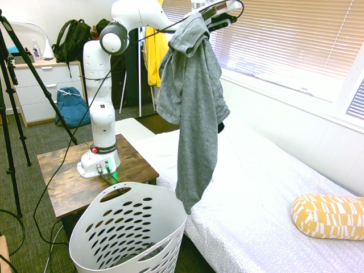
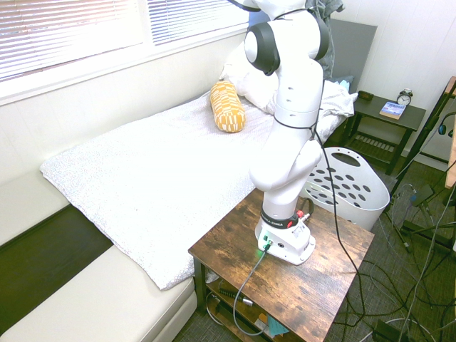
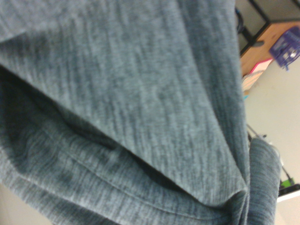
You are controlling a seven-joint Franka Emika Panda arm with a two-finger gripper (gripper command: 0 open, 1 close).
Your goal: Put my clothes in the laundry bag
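Note:
A heather-grey T-shirt [image 1: 192,102] hangs full length from my gripper [image 1: 200,18], which is raised high near the top of the first exterior view and shut on the shirt's upper edge. The shirt's lowest tip dangles just above the right rim of the white holed laundry basket [image 1: 128,230], which stands on the floor between the wooden table and the bed. In the second exterior view the arm hides most of the shirt; a grey bit [image 2: 324,8] shows at the top, and the basket [image 2: 349,187] stands behind the arm. Grey fabric [image 3: 122,108] fills the wrist view.
A bed with a white cover [image 1: 256,193] lies right of the basket, with a yellow-and-white pillow [image 1: 329,216] on it. The arm stands on a wooden table [image 1: 68,182]. A yellow garment [image 1: 154,54] hangs behind, and a blue backpack [image 1: 73,107] sits by a dresser.

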